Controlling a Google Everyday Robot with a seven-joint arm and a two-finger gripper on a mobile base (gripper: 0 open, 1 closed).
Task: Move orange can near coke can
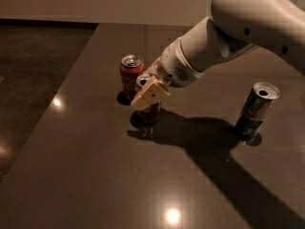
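Observation:
The orange can [150, 114] stands upright on the dark table, just right of and in front of the coke can [131, 76], a small gap apart. My gripper [150, 93] is directly over the orange can and hides its middle, so only the can's top and lower part show. The coke can is red with white script and a silver top, and it stands upright and free.
A slim dark blue-silver can [255, 110] stands at the right of the table [95, 175]. The white arm [228, 37] reaches in from the upper right and casts a wide shadow across the table. The table's left edge runs diagonally, with the floor beyond it.

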